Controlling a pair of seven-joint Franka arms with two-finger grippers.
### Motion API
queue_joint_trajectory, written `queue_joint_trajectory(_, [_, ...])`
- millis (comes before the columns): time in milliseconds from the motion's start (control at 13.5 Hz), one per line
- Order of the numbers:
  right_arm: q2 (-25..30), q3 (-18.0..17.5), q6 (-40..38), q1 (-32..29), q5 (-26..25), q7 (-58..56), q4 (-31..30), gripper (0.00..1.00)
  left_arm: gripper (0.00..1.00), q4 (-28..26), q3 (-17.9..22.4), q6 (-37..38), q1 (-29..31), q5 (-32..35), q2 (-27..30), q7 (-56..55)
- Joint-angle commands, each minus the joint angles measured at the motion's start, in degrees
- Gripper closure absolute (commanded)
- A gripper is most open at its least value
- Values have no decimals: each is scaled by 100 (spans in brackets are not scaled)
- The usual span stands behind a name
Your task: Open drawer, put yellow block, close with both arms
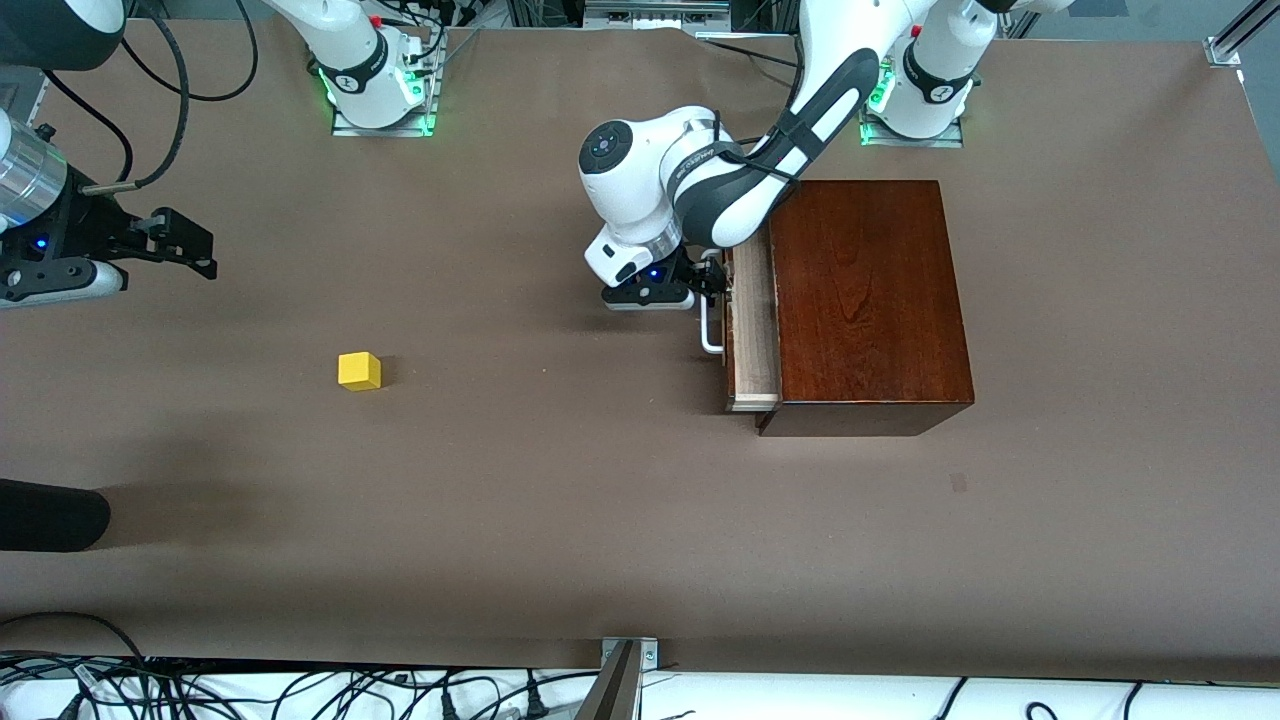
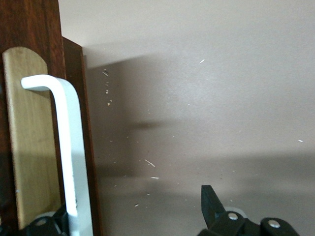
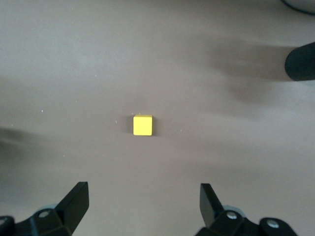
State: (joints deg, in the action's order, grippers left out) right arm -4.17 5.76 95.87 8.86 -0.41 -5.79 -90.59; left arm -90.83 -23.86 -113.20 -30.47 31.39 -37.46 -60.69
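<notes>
The dark mahogany box (image 1: 865, 290) stands toward the left arm's end of the table. Its drawer (image 1: 752, 330) is pulled out a little, showing a strip of pale wood. My left gripper (image 1: 712, 285) is at the white bar handle (image 1: 708, 335). In the left wrist view the handle (image 2: 69, 147) runs just inside one finger while the other finger (image 2: 210, 204) stands well apart, so the left gripper (image 2: 130, 206) is open. The yellow block (image 1: 359, 370) lies alone on the brown table. My right gripper (image 1: 190, 245) hovers open over the table's right-arm end, with the yellow block (image 3: 142, 125) in view between its spread fingers (image 3: 78, 196).
A black rounded object (image 1: 50, 515) juts in over the table edge at the right arm's end, nearer the front camera than the block; the right wrist view also shows this black object (image 3: 301, 61). Cables and a metal bracket (image 1: 625, 680) line the table's front edge.
</notes>
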Motion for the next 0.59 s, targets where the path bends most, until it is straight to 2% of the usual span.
queue_joint_trajectory(0, [-22,-39,142,-34,-3,-98,42,0,0,732,-83,-827,-283,-177,-674,-4])
queue_joint_trajectory(443, [-136,-13,63,-86,-73,-124,15,0,0,979,-57,-635,-390,-239,-719,5])
queue_joint_trajectory(517, [-162,-22,46,-86,-99,-220,-2,0,0,1171,-66,-468,-398,-239,-736,13])
